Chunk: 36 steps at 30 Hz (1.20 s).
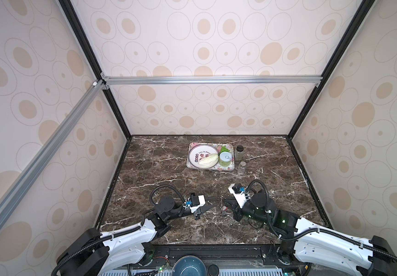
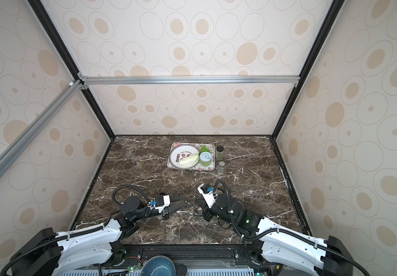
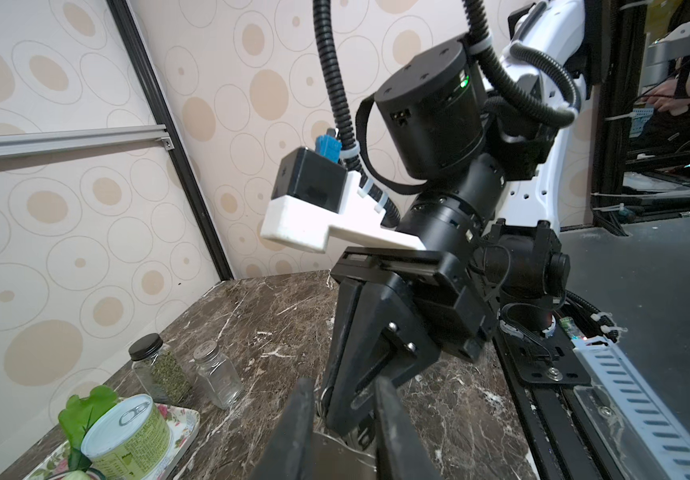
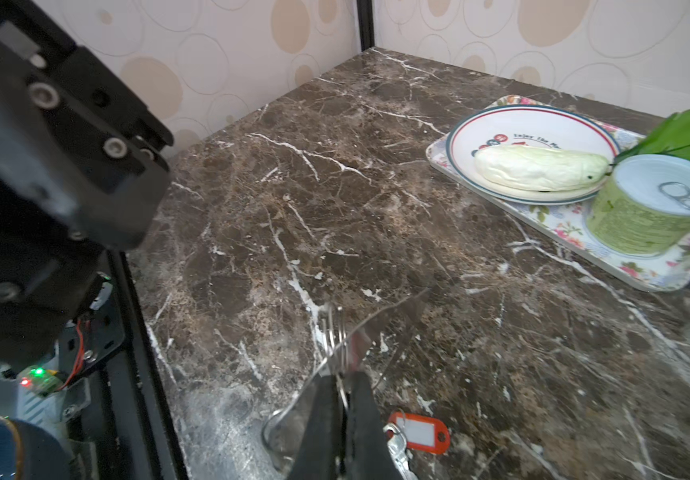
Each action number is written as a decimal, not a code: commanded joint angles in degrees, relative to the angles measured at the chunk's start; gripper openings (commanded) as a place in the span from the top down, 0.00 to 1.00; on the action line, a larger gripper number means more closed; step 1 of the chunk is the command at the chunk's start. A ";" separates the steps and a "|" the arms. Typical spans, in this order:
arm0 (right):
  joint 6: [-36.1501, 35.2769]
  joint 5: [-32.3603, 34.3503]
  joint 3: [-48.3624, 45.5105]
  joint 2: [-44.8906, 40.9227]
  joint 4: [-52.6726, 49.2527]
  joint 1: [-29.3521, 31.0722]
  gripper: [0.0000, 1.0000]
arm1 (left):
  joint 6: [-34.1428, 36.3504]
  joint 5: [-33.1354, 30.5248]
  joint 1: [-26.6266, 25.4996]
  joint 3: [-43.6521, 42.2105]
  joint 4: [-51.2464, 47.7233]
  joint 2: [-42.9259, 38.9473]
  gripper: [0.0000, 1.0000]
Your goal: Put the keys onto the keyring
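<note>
Midpoint guess: clamping keyring (image 3: 337,453) in right fingers (image 4: 322,415), holding left fingers (image 3: 293,436) apart around it, red-tag key (image 4: 418,432) sitting alongside, threading unconfirmed.

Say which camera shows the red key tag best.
The right wrist view: the red key tag shows large and clear, white label included. Both top views show only a tiny reddish speck; the left wrist view misses it.

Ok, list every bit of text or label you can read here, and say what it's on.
"Enjoy The Mo": on the white plate, the rest hidden by the cabbage.
Red characters and round marks on the same plate: too small to read.
Print on the green can: too blurred to read.
White insert of the red-orange key tag: blank.
</note>
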 commanded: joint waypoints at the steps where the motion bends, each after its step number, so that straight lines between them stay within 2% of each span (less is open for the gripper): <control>1: -2.13 8.51 4.63 -0.04 -5.94 1.57 1.00 | 3.77 0.94 -0.53 4.15 -7.27 -1.09 0.77; 4: -3.54 12.43 6.98 0.96 -9.32 3.45 1.00 | 5.86 0.02 -0.53 5.19 -10.73 -1.36 0.78; 10: -5.82 14.04 9.41 2.40 -11.97 5.74 1.00 | 7.64 -2.17 -0.53 4.97 -12.23 -2.00 0.79; 21: -10.00 11.88 10.57 1.23 -12.86 9.11 1.00 | 8.35 -1.75 -0.53 5.85 -13.78 -0.97 0.78; 36: -11.52 9.78 10.36 1.89 -11.72 10.75 1.00 | 8.35 0.75 -0.55 8.30 -16.18 2.38 0.78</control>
